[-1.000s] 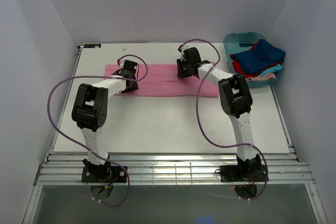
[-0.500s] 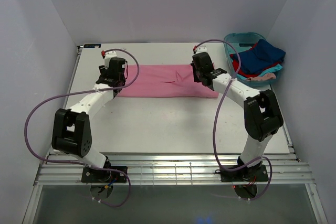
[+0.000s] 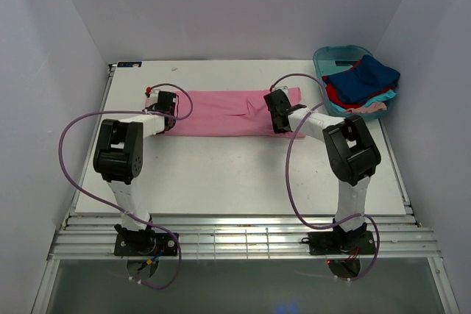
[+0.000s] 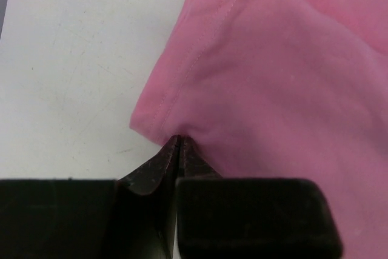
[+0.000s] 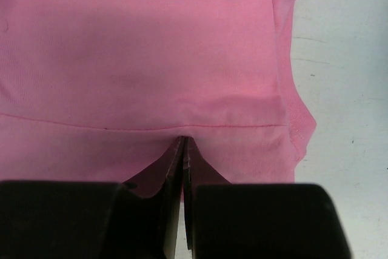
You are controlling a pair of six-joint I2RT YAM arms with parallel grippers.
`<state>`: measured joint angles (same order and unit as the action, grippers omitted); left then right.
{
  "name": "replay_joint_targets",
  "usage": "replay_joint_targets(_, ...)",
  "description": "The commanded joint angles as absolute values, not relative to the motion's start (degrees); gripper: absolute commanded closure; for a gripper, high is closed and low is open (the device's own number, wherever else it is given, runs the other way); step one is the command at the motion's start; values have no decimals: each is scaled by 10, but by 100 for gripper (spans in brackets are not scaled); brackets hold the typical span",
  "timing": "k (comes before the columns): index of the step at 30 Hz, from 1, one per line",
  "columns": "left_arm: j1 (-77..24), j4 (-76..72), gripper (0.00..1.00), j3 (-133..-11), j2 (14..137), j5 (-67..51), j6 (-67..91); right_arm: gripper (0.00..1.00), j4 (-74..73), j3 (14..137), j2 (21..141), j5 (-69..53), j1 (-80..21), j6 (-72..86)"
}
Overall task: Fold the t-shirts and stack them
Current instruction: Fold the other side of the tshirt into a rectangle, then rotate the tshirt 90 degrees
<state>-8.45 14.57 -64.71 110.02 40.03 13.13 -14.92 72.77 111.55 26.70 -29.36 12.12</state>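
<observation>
One pink t-shirt (image 3: 228, 113) part-folded, mid-frame; left end effector (image 4: 177, 144), right end effector (image 5: 183, 142) both clamped on its edge. Upper right: other t-shirts (image 3: 364, 84) heaped in teal tub (image 3: 331, 55), unfolded.

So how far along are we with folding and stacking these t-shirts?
Early. Done: the pink t-shirt lies out on the table as a long flat band, apparently part-folded. In hand: the left gripper and right gripper are each pinched shut on its cloth, one toward each end. Left: the other t-shirts sit heaped in the teal tub, and no stack has been started.
</observation>
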Motion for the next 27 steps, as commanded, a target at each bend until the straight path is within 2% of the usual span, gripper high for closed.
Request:
replay_joint_targets(1,-77,137,85,-679,1106,419,130,92,-160,757,1137,287,-287,142)
replay_joint_targets(7,-78,181,86,-658,1117,422,162,92,-200,773,1165,288,-280,153)
replay_joint_targets(13,-79,196,89,-642,1035,414,174,92,-209,787,1171,284,-277,153)
replay_joint_targets(19,-79,208,90,-633,1038,397,181,92,-221,810,1191,266,-274,156)
replay_joint_targets(27,-80,174,100,-610,978,391,189,92,-229,812,1187,265,-273,158)
